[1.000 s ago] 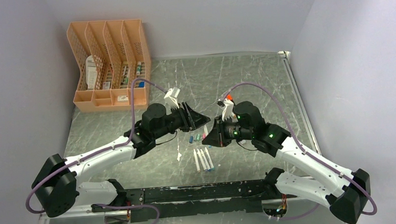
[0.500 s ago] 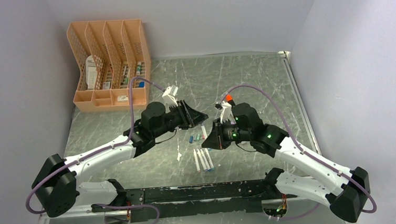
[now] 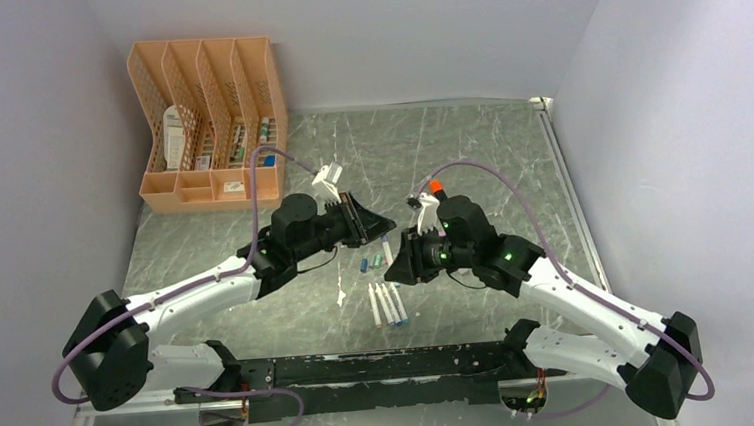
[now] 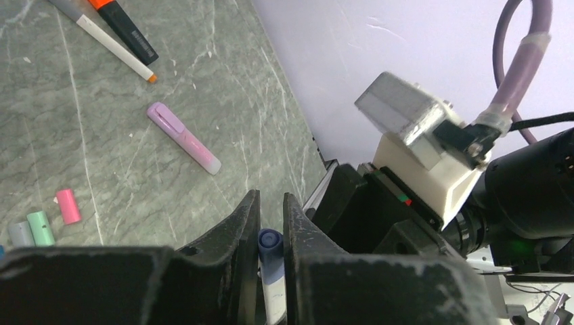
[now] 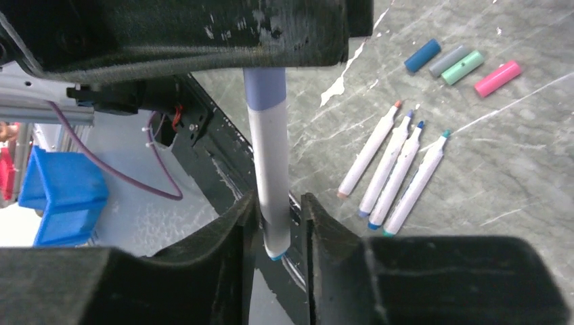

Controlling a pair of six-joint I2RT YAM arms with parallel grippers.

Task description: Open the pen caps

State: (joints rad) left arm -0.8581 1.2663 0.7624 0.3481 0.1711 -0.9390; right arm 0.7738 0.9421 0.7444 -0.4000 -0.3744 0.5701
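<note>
Grasping one pen (image 5: 266, 128): left hand (image 4: 271, 220) cap (image 4: 269, 242), right hand (image 5: 277, 217) open around barrel (image 5: 272, 196); four caps (image 5: 449, 60) loose.

Had a file rack (image 3: 208, 125) parked in the far left corner of the table (image 3: 479, 156). Found four uncapped pens (image 3: 386, 304) lying side by side near the front edge, mid-table, with a short row of loose caps (image 3: 371, 264) just behind them. Spotted a capped pen (image 3: 386, 244) raised just behind those, cap end between the left gripper (image 3: 388, 228) fingers, barrel between the right gripper (image 3: 390, 264) fingers. Also caught a highlighter (image 4: 184, 137) lying alone beyond the caps.
</note>
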